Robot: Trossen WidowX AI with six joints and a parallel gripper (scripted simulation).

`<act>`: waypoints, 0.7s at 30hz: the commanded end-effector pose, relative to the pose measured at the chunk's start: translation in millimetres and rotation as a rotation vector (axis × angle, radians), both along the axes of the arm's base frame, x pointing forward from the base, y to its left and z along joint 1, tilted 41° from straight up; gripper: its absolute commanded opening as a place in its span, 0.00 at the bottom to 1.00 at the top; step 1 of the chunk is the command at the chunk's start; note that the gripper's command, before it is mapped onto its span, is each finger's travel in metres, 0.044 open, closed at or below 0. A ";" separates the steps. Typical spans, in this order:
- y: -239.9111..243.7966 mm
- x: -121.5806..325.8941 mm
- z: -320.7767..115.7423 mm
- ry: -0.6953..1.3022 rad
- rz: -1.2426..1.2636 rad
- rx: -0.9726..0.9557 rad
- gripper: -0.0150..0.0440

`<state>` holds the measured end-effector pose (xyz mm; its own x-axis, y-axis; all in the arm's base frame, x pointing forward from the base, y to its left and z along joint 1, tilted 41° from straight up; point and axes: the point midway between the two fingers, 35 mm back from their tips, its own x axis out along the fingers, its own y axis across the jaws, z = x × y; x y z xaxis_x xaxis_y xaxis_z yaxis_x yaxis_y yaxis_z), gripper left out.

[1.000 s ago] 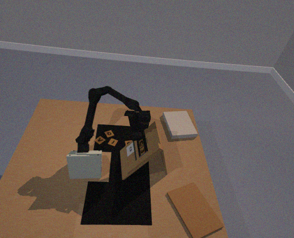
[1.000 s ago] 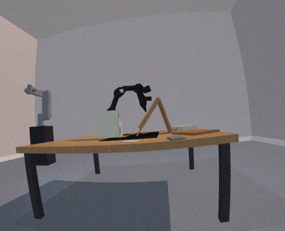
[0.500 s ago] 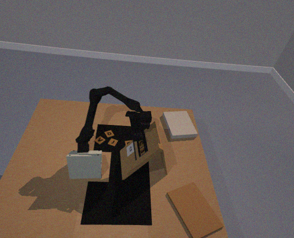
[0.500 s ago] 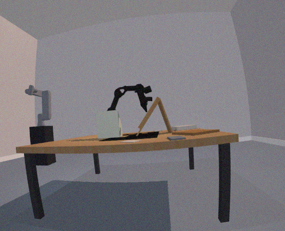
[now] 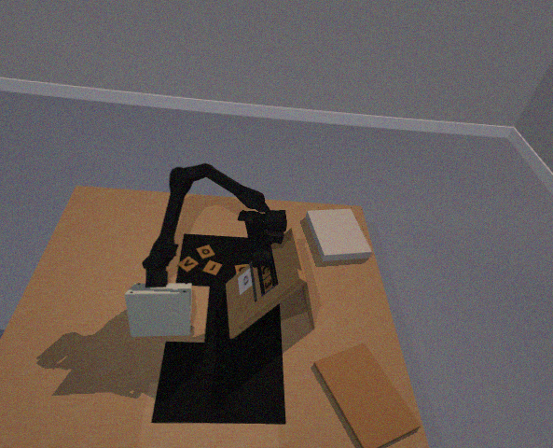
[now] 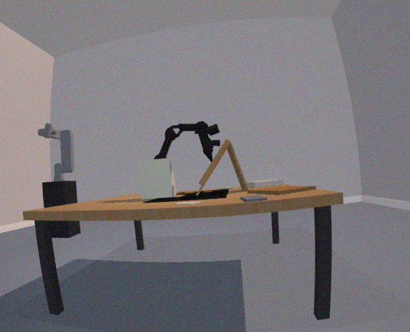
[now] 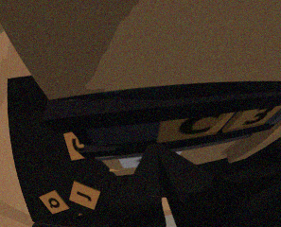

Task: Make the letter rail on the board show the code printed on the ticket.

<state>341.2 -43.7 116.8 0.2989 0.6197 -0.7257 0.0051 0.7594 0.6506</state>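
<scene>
The tilted wooden board (image 5: 250,308) (image 6: 214,166) (image 7: 187,52) carries a dark rail (image 7: 116,133). In it sit a C tile (image 7: 194,126) and, right of it, a 3 tile (image 7: 254,117); the stretch left of the C is empty. The ticket (image 5: 244,281) (image 7: 131,162) is below the rail; its print is unreadable. My gripper (image 7: 154,150) (image 6: 211,160) is shut and empty, its tips in front of the rail near the C's left edge. Loose on the mat are a V tile (image 5: 187,263), a J tile (image 5: 212,267) (image 7: 84,195), an O or Q tile (image 5: 205,251) (image 7: 54,202) and a partly hidden tile (image 7: 75,146).
A black mat (image 5: 218,395) lies under the board. A pale green box (image 5: 158,313) (image 6: 155,178) stands at the arm's base. A white block (image 5: 338,233) lies behind the board, and an orange-brown slab (image 5: 366,395) lies near the counter's edge. A blue-grey flat thing (image 6: 253,198) lies near the edge.
</scene>
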 end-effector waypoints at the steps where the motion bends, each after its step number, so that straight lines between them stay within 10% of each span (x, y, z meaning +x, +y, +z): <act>1: 1.1 2.1 -1.5 0.005 -0.002 -0.002 0.25; 21: 5.1 10.4 -5.3 0.004 -0.002 -0.002 0.25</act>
